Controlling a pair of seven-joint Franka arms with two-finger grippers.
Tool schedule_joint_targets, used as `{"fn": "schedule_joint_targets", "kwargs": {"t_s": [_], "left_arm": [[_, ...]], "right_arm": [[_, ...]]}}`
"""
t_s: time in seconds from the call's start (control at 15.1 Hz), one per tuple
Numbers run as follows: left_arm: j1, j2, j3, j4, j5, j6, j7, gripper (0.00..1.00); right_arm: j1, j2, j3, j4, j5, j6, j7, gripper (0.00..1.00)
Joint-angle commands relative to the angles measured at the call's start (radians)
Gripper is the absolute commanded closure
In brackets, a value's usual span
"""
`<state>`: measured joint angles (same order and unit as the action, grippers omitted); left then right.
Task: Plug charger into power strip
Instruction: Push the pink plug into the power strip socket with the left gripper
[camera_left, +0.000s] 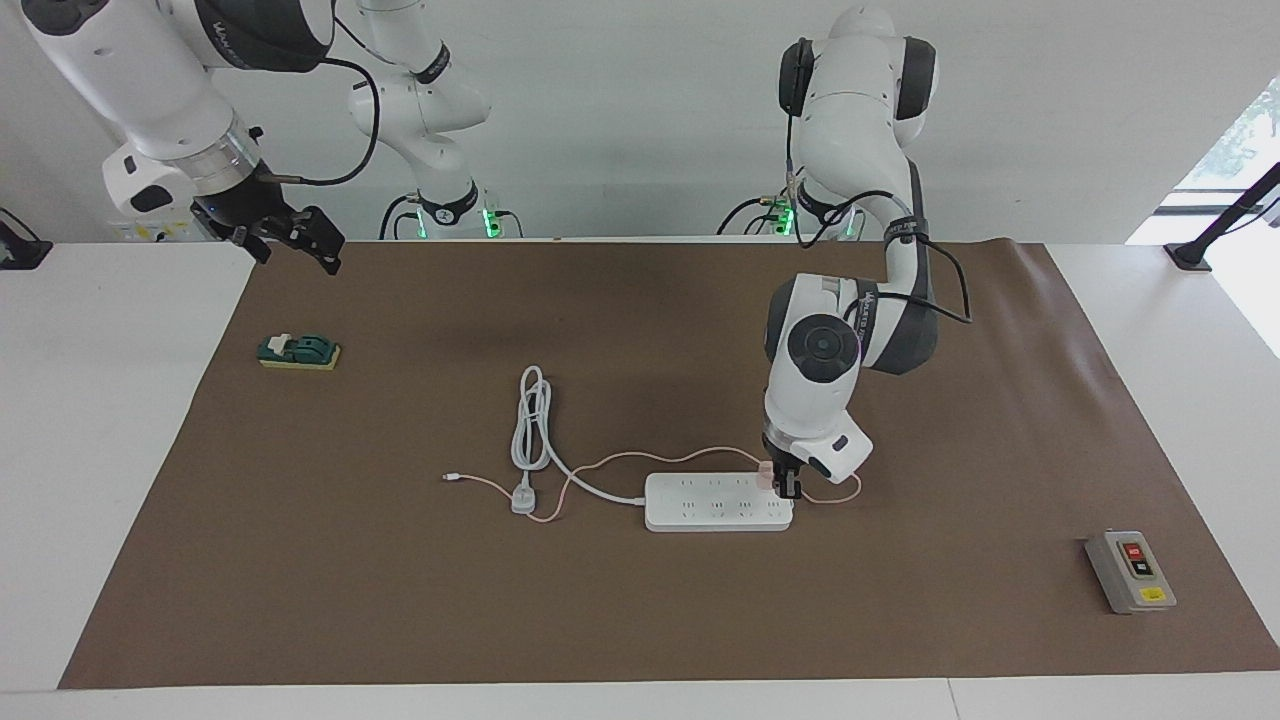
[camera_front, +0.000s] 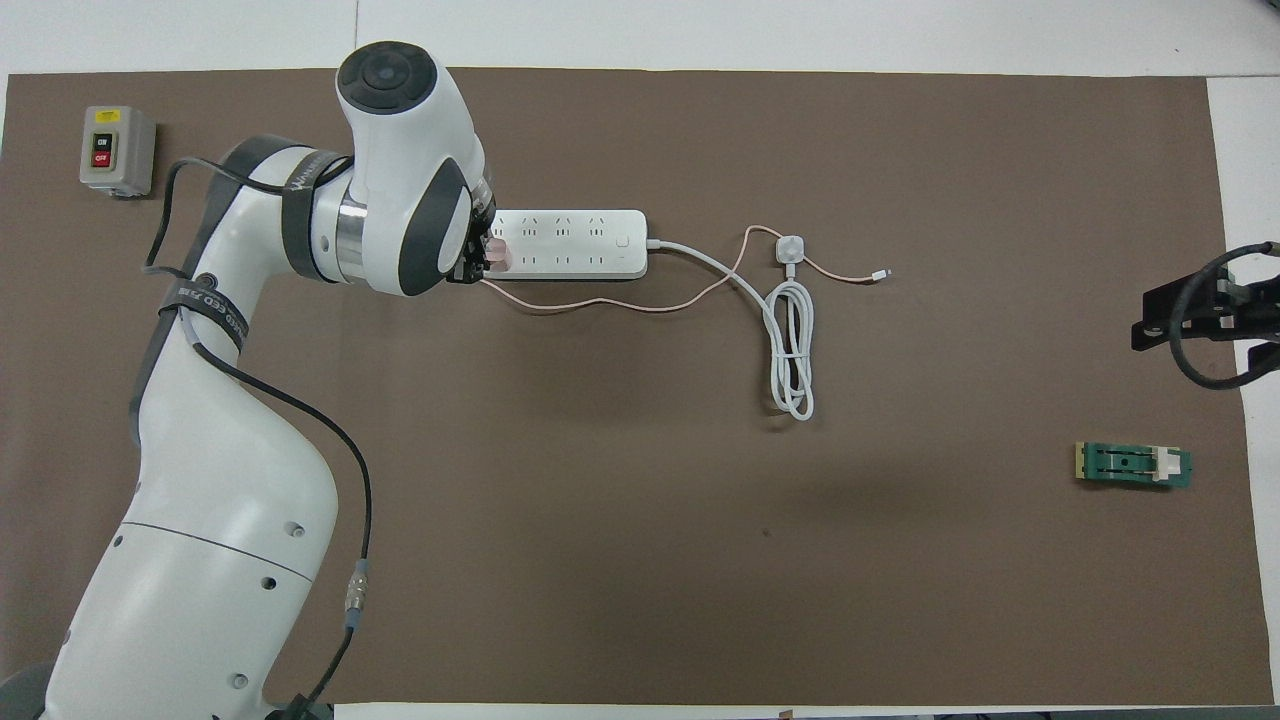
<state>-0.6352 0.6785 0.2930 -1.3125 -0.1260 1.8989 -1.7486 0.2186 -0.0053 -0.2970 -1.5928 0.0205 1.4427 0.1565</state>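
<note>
I had the right gripper waiting with its fingers apart, raised over the mat's corner by its own base, near the green block. Farther out, my left gripper was clamped on the charger, holding it down at the strip's end socket, the end toward the left arm; the pink cable trailed off along the mat. I judged this the insertion step. Whether the prongs were seated I could not tell. Next I would have to press straight down, then release.
</note>
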Motion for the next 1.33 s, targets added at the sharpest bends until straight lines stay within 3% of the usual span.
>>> {"fn": "schedule_joint_targets", "kwargs": {"t_s": [0.0, 0.33, 0.53, 0.86, 0.93, 0.99, 1.06, 1.13, 1.26], "left_arm": [[-0.017, 0.047, -0.011, -0.076, -0.012, 0.060, -0.015, 1.00], [-0.005, 0.033, -0.012, -0.092, -0.014, 0.086, -0.014, 1.00], [-0.006, -0.036, -0.012, -0.201, -0.012, 0.172, -0.003, 1.00], [-0.001, -0.037, -0.012, -0.198, -0.014, 0.163, 0.006, 1.00], [-0.001, -0.037, -0.012, -0.197, -0.015, 0.164, 0.008, 0.96], [0.000, -0.037, -0.012, -0.189, -0.015, 0.161, 0.009, 0.42], [0.002, -0.037, -0.012, -0.185, -0.015, 0.158, 0.015, 0.16], [0.002, -0.039, -0.012, -0.180, -0.017, 0.146, 0.033, 0.00], [0.003, -0.040, -0.011, -0.147, -0.018, 0.091, 0.046, 0.00]], "right_arm": [[-0.007, -0.013, 0.001, -0.009, 0.016, -0.007, -0.008, 0.00], [-0.001, -0.015, 0.001, -0.009, 0.016, -0.007, -0.008, 0.00], [0.001, -0.013, 0.001, -0.009, 0.016, -0.005, -0.009, 0.00], [0.004, -0.015, 0.002, -0.009, 0.016, -0.005, -0.009, 0.00], [0.004, -0.015, 0.002, -0.009, 0.016, -0.007, -0.009, 0.00], [0.004, -0.015, 0.002, -0.009, 0.016, -0.007, -0.009, 0.00], [0.004, -0.015, 0.002, -0.009, 0.016, -0.007, -0.009, 0.00], [0.004, -0.015, 0.002, -0.009, 0.016, -0.007, -0.009, 0.00], [0.004, -0.015, 0.002, -0.009, 0.016, -0.007, -0.009, 0.00]]}}
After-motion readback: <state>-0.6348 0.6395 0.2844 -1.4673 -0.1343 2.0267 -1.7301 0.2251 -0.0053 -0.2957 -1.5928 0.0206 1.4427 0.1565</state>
